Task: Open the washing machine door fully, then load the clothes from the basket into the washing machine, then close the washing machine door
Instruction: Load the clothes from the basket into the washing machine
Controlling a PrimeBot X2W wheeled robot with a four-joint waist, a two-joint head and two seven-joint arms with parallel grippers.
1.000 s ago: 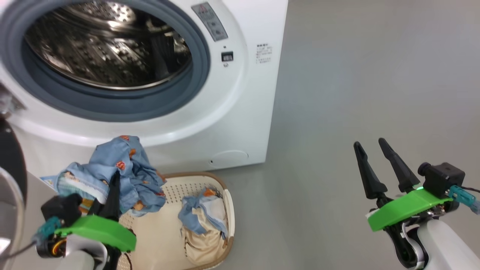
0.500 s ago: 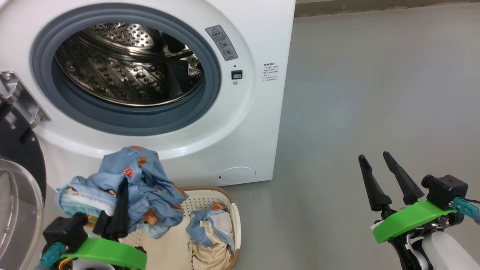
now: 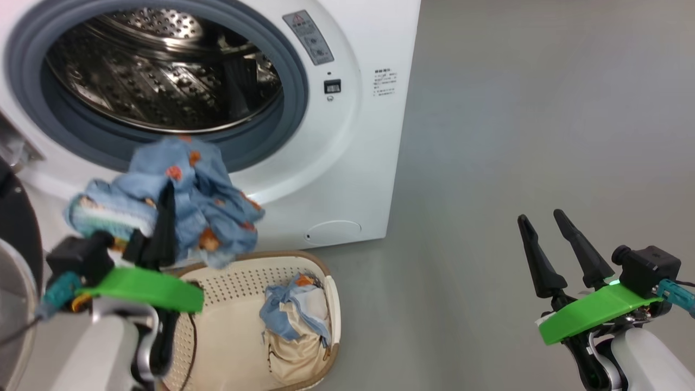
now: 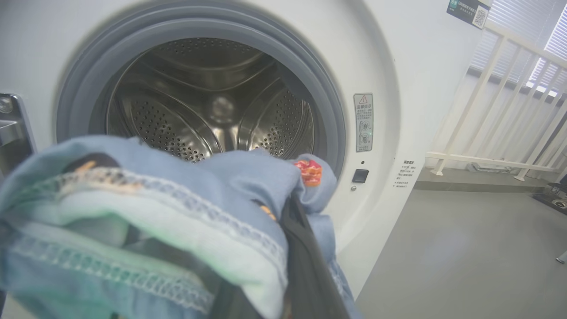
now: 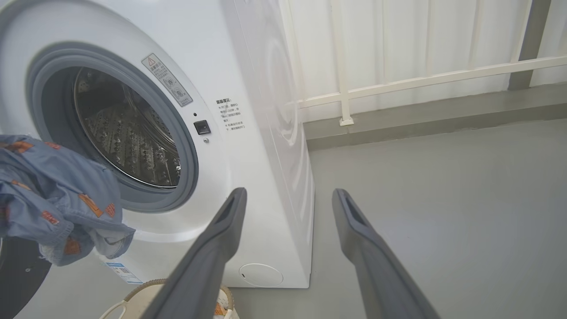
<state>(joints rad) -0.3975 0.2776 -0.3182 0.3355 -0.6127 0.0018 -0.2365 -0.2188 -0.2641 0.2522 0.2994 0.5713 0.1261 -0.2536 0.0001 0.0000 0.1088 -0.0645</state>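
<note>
The white washing machine [image 3: 347, 179] stands with its steel drum [image 3: 163, 76] exposed. Its black door [image 3: 13, 228] hangs swung out at the far left. My left gripper [image 3: 168, 195] is shut on a light blue bundle of clothes [image 3: 184, 201] with orange prints, held in the air in front of the gasket's lower rim, above the basket [image 3: 326, 282]. In the left wrist view this bundle [image 4: 155, 212] drapes over one finger [image 4: 305, 248]. More blue and cream-beige clothes [image 3: 296, 331] lie in the basket. My right gripper [image 3: 540, 220] stands open over the floor, holding nothing.
Grey floor [image 3: 516, 108] stretches to the right of the machine. A white railing [image 5: 398, 79] and a low kerb run behind it. The machine's round white hatch [image 3: 332, 229] sits just above the basket's far rim.
My left gripper has risen with the blue bundle from just above the basket to the lower edge of the drum opening. The head camera has shifted. The right gripper has stayed put.
</note>
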